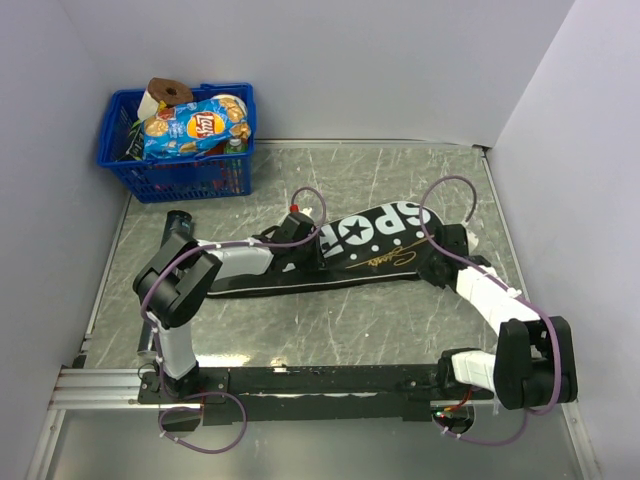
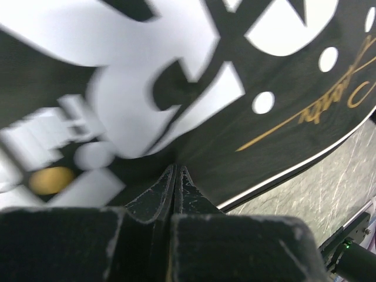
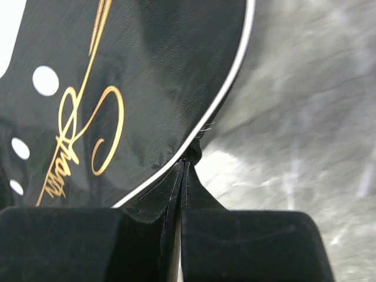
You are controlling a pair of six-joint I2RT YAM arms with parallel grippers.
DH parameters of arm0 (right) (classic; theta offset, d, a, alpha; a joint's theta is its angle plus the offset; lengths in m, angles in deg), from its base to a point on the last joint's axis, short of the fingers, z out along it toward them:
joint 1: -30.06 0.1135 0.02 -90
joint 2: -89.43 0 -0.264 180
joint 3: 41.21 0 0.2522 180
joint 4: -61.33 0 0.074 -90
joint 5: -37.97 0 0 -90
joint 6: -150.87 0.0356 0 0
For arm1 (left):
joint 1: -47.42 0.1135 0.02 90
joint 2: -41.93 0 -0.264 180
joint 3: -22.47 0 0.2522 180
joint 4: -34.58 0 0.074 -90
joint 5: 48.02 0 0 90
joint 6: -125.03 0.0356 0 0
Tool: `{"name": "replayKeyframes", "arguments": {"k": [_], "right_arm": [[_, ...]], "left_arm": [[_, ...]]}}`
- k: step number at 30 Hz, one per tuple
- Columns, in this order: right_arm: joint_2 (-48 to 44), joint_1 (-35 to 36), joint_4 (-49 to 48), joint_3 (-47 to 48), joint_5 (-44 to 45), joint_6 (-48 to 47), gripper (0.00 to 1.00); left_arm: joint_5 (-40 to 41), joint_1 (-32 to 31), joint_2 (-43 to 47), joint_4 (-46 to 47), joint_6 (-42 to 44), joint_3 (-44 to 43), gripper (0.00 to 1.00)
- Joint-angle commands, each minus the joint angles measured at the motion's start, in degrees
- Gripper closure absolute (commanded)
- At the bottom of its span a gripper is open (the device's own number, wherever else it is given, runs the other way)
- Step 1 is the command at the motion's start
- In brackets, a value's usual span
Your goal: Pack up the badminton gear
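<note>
Black fabric with large white "SPORT" lettering and a gold signature is seen across the middle of a grey marbled table (image 1: 400,170). It is the racket-shaped cover (image 1: 385,240), laid flat with its wide head toward the right.

The left gripper (image 2: 176,173) is set over the cover's middle part. Its jaws are pressed together, and whether any fabric is pinched between them cannot be told. The right gripper (image 3: 186,164) is closed at the white-piped edge of the head end, and the rim appears to be nipped between its fingers.

A dark tube (image 1: 178,219) is partly seen at the left, behind the left arm and outside the cover. No rackets or shuttlecocks are shown in any view. They are judged to be inside the cover, though this cannot be confirmed.

The task is judged well along, with the closing of the cover and the tube left to be dealt with. A blue basket (image 1: 115,150) of snacks is placed in the far left corner.
</note>
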State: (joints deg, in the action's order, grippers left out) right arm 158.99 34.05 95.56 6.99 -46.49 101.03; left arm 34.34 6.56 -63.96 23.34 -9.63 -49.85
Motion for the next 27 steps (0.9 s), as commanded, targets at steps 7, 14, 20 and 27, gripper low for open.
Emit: {"name": "replayKeyframes", "arguments": {"k": [7,14,20,27], "right_arm": [[4.5,13.6,-3.2,5.6,-2.7,7.7,1.00],[8.8,18.0,-3.9,8.0,-2.2,10.0,1.00],[9.3,19.1,-3.5,8.5,-1.2,10.0,1.00],[8.4,18.5,-3.2,7.2,-1.1,8.8,1.00]], "left_arm": [[-1.1,-0.3,-1.5,2.0,0.7,1.8,0.99],[-0.1,-0.2,-1.5,1.6,1.2,2.7,0.99],[3.9,-0.3,-2.4,-2.3,1.9,-0.1,0.99],[5.9,-0.3,4.0,-10.6,5.3,-5.0,0.75]]}}
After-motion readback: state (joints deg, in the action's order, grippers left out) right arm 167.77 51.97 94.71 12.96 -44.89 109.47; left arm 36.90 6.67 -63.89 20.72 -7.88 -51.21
